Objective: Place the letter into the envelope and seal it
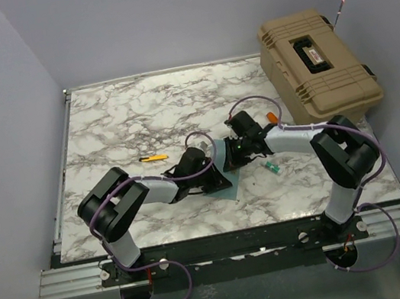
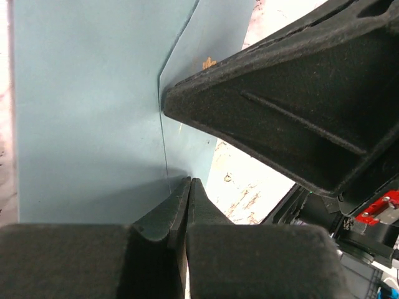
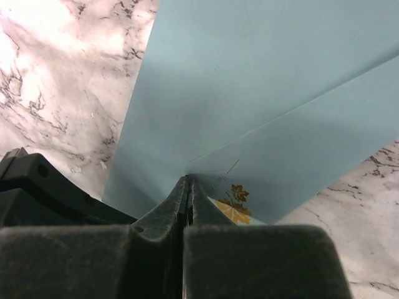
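The teal-blue envelope [image 1: 227,186] lies flat on the marble table between both arms. In the right wrist view the envelope [image 3: 249,81] has its tapered flap folded down, with a gold leaf sticker [image 3: 235,208] by the flap's point. My right gripper [image 3: 188,180] is shut, its tips resting on the flap's point. My left gripper [image 2: 189,182] is shut too, its tips down at the envelope's [image 2: 87,112] edge beside the flap line. The right gripper's fingers [image 2: 262,112] loom close above it. From above, the left gripper [image 1: 215,180] and right gripper [image 1: 227,162] nearly touch. The letter is out of view.
A tan hard case [image 1: 317,67] stands at the back right. A yellow pen-like item [image 1: 153,158] lies left of the grippers, a small orange item [image 1: 273,116] by the case, and a small green item [image 1: 271,167] right of the envelope.
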`<state>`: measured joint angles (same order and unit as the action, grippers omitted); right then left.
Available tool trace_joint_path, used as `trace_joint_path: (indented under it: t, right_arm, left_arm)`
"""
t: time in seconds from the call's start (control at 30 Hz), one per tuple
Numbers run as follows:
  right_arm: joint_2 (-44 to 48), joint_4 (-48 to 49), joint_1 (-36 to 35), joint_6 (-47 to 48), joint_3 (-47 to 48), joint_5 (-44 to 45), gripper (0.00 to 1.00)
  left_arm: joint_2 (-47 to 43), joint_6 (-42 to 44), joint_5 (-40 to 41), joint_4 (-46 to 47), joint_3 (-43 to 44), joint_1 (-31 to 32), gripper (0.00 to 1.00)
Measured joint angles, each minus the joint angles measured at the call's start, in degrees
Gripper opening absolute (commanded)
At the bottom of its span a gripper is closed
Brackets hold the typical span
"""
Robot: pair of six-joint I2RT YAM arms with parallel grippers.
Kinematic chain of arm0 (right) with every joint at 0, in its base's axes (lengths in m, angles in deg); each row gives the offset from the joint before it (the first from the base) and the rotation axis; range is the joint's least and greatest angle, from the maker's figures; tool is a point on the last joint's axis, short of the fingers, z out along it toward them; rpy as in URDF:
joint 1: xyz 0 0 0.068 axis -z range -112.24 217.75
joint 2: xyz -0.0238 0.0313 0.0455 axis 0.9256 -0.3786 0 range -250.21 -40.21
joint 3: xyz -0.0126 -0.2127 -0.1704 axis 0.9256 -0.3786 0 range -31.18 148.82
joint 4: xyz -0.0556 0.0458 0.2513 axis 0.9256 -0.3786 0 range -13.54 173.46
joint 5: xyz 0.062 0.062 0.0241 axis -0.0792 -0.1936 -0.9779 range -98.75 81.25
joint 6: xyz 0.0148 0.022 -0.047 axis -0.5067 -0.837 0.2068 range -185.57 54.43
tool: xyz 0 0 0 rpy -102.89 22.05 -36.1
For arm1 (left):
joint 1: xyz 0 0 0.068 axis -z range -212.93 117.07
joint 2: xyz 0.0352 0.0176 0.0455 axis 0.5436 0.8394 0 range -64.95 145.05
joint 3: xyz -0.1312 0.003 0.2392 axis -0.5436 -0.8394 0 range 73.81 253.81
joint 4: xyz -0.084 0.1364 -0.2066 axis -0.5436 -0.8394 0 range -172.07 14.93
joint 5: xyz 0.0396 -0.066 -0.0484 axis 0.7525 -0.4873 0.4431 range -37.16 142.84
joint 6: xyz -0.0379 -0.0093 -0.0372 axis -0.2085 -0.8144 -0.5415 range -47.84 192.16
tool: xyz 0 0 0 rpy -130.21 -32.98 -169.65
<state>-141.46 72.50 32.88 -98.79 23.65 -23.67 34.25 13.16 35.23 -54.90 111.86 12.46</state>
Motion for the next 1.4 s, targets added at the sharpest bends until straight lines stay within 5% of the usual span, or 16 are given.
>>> trace_joint_path:
  t: [0.7,1.1,1.4]
  right_arm:
    - [0.8,-4.2,5.6,12.3,4.0,3.5,0.07]
    - [0.6,-3.3,4.5,11.5,0.4,-7.1,0.08]
    - [-2.5,-8.3,4.3,7.1,5.6,-0.5,0.13]
  left_arm:
    - [1.4,-5.1,-1.7,6.1,-3.1,-0.8,0.00]
    - [2.2,-5.0,-3.0,3.7,-1.1,-0.9,0.00]
    - [2.3,-4.6,-3.5,2.4,-0.5,-1.2,0.00]
